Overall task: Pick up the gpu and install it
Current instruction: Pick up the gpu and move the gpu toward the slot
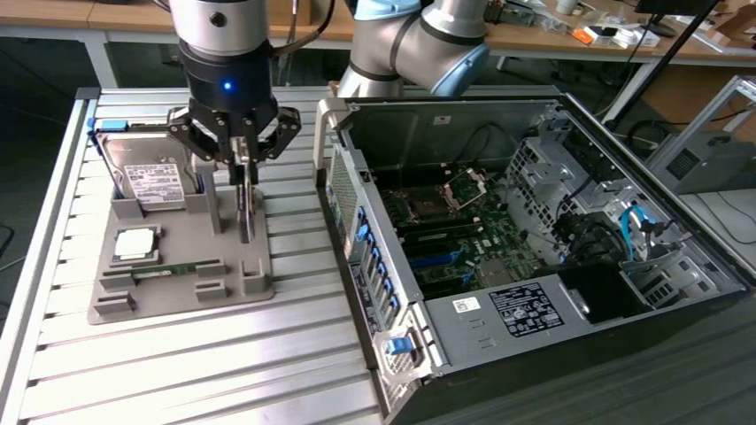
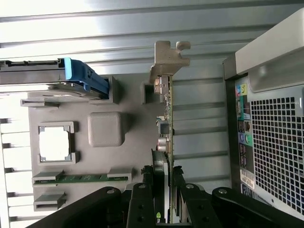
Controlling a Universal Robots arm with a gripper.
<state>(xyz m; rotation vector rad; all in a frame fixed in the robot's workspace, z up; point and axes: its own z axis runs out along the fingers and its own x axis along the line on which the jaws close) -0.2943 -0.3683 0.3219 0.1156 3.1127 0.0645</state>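
gpu (image 1: pixel 244 211) stands upright on edge at the 3 o'clock side of the grey holder tray (image 1: pixel 177 297). Cannot tell whether its lower edge sits in a slot. Claw (image 1: pixel 243 166) is at 12 o'clock, directly above, clenched on the card's top edge. Long axis runs parallel to the near wall of the open computer case (image 1: pixel 354 221), which lies at 3 o'clock on the tabletop (image 1: pixel 177 376).

readable text: none | hard drive label (image 1: pixel 155 185): print illegible | power supply label (image 1: pixel 530 309): print illegible
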